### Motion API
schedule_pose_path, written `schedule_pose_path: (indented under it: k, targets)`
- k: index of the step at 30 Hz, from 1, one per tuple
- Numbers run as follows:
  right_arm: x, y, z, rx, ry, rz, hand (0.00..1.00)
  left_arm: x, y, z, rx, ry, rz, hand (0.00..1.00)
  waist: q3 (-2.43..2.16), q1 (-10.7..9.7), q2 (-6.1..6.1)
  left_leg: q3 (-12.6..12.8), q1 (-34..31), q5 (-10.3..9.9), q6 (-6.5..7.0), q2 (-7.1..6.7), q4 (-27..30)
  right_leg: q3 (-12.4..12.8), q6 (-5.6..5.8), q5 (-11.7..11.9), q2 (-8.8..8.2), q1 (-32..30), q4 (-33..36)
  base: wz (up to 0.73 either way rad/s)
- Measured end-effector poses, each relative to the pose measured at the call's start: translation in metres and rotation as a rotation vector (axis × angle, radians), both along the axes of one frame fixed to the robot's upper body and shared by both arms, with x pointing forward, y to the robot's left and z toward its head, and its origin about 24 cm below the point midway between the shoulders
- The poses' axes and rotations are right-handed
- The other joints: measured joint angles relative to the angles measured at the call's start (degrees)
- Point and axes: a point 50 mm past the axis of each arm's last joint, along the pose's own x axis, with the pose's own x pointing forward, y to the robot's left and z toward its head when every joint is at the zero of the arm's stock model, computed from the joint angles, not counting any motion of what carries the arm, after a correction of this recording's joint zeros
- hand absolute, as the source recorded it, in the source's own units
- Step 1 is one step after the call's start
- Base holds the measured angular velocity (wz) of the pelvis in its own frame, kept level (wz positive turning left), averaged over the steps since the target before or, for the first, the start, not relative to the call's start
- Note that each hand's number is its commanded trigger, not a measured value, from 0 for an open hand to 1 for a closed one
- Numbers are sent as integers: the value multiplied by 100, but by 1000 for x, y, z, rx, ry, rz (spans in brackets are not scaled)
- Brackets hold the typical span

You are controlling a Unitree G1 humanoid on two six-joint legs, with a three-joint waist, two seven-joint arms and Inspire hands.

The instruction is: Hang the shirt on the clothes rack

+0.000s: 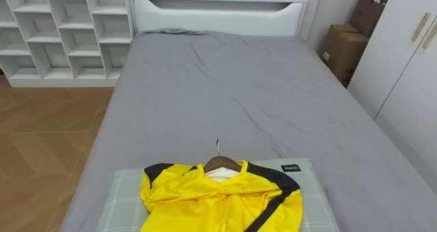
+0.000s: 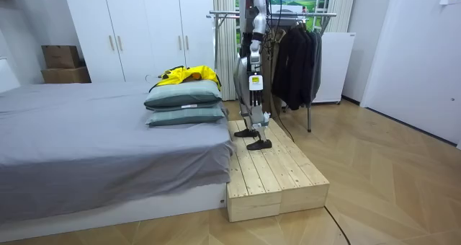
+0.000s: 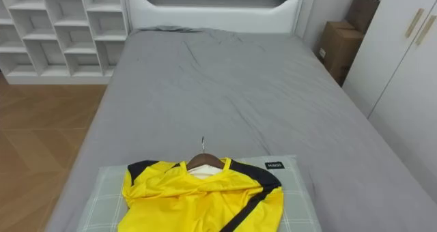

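Stands on platform (image 2: 274, 176) at foot of bed (image 1: 225, 89), facing it, with rack (image 2: 274, 14) of dark clothes (image 2: 295, 58) behind. Task thing: yellow shirt (image 1: 222, 198) on hanger (image 1: 222, 165), flat on top of pillows (image 1: 119, 191) at near end of bed, right below the head camera. In room view, left robot hand (image 2: 253, 85) down at the side, near the pillows but not touching anything; wide or narrow, cannot tell. Nothing held as far as visible. Key relation: shirt straight ahead and below, about centred, so probably neither arm clearly nearer; a reach forward and down from either side looks possible. Long axis of shirt from robot toward headboard (image 1: 218, 13), collar at far end, hem toward robot and cut off at lower edge. Hanger bar crosswise, left to right. Hook (image 1: 218, 147) beyond the collar, pointing away from robot toward headboard, sticking up off the pillow. Likely next: grab at hanger neck or hook, lift, turn round to rack. Risk: slippery fabric sliding off hanger.
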Motion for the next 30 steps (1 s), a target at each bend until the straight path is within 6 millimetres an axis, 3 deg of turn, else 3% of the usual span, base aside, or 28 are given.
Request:
schedule_pose_path:
  k: [11,30]
  targets:
    - [2,-1,0,4,-18,11,0,7,1,0,8,-32,-30,0,-13,5,17,2,9,0,0,1,0,-4,0,0,0,11,-7,0]
    - [1,-1,0,7,-23,12,0,-5,2,1,51,-23,6,0,-21,3,32,6,16,0,0,-2,-9,-32,1,-1,-4,20,-16,0]
